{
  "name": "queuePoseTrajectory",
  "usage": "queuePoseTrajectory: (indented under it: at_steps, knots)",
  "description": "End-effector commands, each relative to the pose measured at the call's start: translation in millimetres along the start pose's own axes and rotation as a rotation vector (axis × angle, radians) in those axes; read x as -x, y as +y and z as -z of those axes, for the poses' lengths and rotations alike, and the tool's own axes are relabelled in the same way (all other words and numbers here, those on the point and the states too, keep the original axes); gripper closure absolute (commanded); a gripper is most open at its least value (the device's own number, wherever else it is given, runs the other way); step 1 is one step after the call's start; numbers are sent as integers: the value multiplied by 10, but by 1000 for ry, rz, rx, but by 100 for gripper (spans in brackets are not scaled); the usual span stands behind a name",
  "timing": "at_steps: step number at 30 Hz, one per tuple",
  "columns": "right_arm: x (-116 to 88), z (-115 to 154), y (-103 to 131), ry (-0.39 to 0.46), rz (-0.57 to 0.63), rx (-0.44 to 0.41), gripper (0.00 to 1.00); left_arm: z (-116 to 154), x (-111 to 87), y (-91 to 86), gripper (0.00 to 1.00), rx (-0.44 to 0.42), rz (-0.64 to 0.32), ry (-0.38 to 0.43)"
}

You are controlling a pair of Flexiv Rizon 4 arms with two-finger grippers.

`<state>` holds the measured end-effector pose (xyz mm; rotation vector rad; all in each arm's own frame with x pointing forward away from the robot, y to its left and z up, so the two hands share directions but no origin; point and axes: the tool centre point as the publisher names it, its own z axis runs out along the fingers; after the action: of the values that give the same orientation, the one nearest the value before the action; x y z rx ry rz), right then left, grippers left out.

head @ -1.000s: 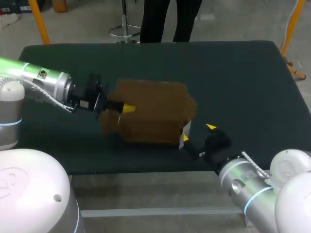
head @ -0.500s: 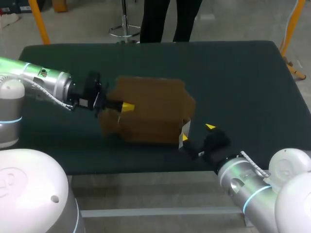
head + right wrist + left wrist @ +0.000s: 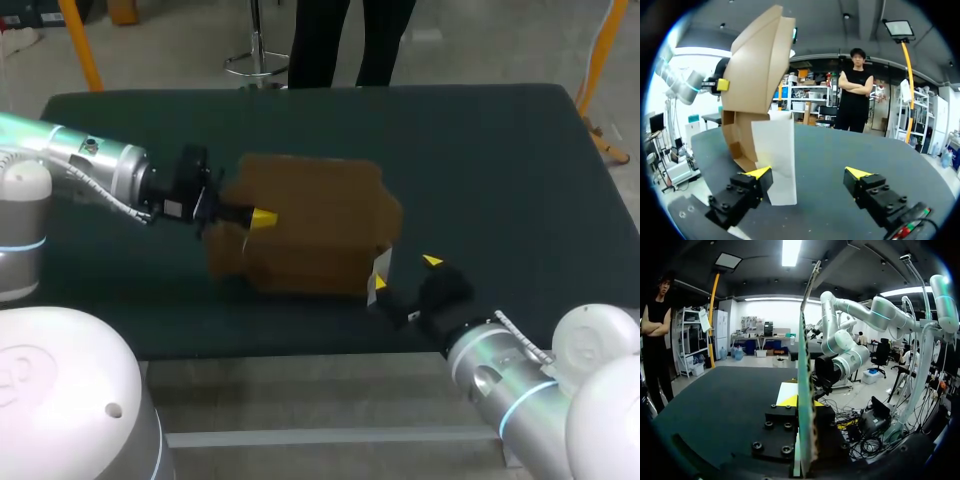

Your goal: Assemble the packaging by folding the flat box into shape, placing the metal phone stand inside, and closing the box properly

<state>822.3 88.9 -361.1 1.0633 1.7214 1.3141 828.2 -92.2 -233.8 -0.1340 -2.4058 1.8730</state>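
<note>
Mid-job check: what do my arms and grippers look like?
Left arm: silver tube, white joints, green glow, coiled grey cable. Right arm: silver, white joints, blue light ring, thin cable. Left gripper and right gripper: black, bolted blocks with pointed yellow tips.

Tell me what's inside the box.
The box is partly folded; through its open end in the right wrist view only cardboard walls and a white flap show. No stand is visible; the upper interior is covered by its panels.

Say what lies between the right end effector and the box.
Nothing; right wrist view: white flap of the box stands beside one finger of the right end effector.
</note>
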Motion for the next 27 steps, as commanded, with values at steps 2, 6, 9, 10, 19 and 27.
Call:
queuePoseTrajectory:
  at_steps: [2,6,9,10,19,27]
  knots:
    - [-1,-30,-22,0,-2,2,0,-1,-14,1,100,8,4,-4]
    - [1,-29,-23,1,-2,2,0,-2,-13,2,100,9,8,-10]
    - [0,-28,-23,1,-2,3,0,-4,-8,3,100,8,16,-17]
    - [0,-28,-23,2,-3,3,0,-4,-8,3,100,8,17,-18]
    - [2,-34,-21,5,-3,4,0,5,-1,-6,100,2,33,-42]
    - [-6,-50,-13,9,-2,5,0,-2,10,-1,100,-2,51,-46]
